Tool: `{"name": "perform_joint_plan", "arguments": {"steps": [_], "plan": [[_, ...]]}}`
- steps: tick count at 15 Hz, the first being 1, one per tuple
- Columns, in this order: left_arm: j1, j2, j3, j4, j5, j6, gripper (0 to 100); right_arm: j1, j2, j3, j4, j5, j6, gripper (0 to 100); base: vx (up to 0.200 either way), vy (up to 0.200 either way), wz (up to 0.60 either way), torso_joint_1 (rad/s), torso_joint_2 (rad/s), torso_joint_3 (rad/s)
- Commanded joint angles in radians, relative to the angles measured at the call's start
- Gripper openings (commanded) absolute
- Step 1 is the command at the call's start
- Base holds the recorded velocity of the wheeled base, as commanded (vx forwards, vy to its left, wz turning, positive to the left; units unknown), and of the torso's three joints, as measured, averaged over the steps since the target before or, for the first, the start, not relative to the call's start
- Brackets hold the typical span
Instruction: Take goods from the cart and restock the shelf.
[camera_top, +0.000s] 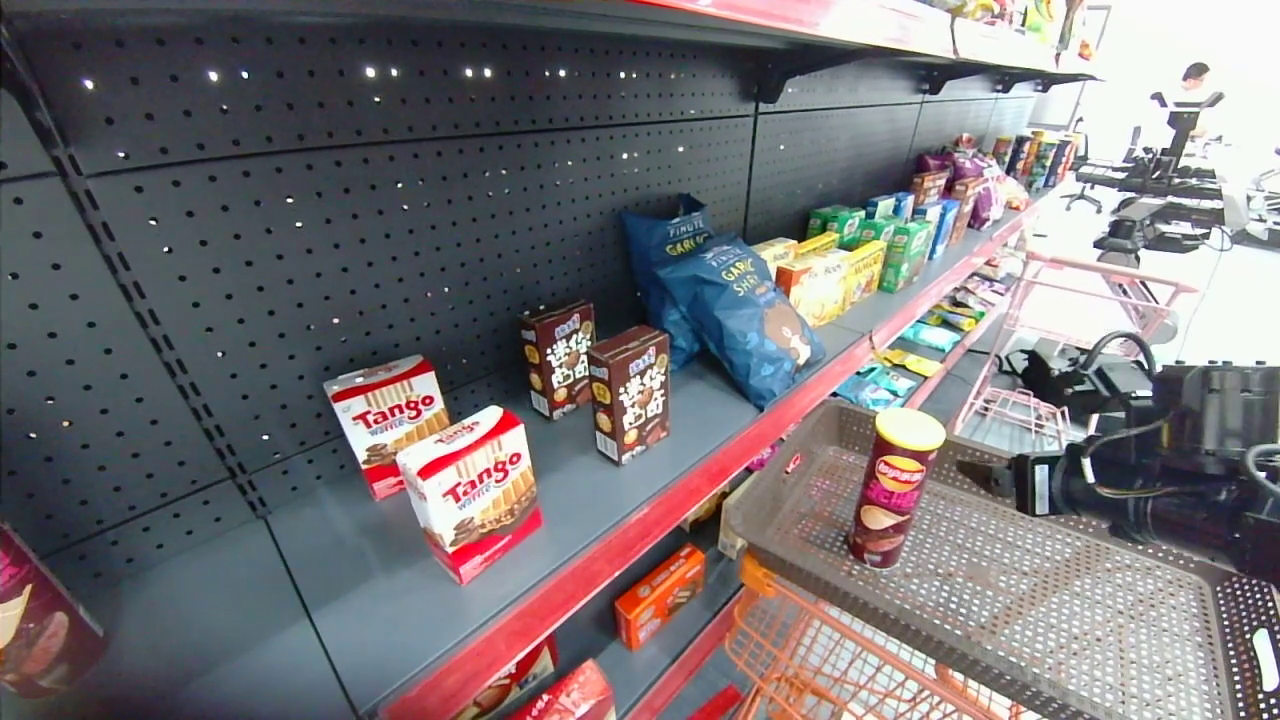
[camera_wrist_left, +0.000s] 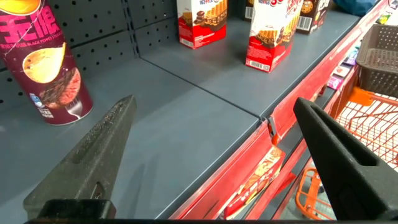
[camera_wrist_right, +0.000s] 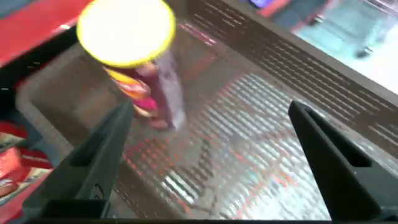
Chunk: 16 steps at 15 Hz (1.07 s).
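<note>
Maroon tray can (camera_top: 893, 490): 1 | shelf can (camera_wrist_left: 46, 62): 1 | left end effector (camera_wrist_left: 214, 102), right end effector (camera_wrist_right: 211, 107): both apart

We see the shelf (camera_top: 340, 590) running from the lower left to the upper right of the head view. At its lower-left edge stands a can (camera_top: 40, 620). Left of centre, two wafer boxes (camera_top: 472, 492) stand one before the other, then two smaller boxes (camera_top: 630, 393), then two bags (camera_top: 740, 315) at centre, with more packets (camera_top: 850, 260) beyond, towards the upper right. At lower right the cart's tray (camera_top: 1050, 610) carries a second can (camera_top: 895, 487), upright near its shelf-side edge, with a basket (camera_top: 830, 660) beneath.
</note>
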Motion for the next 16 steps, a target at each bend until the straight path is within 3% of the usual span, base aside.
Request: {"name": "perform_joint_plan", "arguments": {"steps": [1, 5, 16], "plan": [[0.000, 0.000, 0.000, 0.000, 0.000, 0.000, 100, 0.023, 0.106, 0.007, -0.047, 0.033, -0.005, 100, 0.000, 0.000, 0.00, 0.000, 0.00, 0.000], [0.000, 0.000, 0.000, 0.000, 0.000, 0.000, 100, 0.032, 0.212, 0.007, -0.214, 0.066, -0.010, 100, 0.000, 0.000, 0.00, 0.000, 0.00, 0.000], [0.000, 0.000, 0.000, 0.000, 0.000, 0.000, 100, 0.054, 0.477, -0.028, -0.501, 0.067, -0.039, 100, 0.000, 0.000, 0.00, 0.000, 0.00, 0.000]]}}
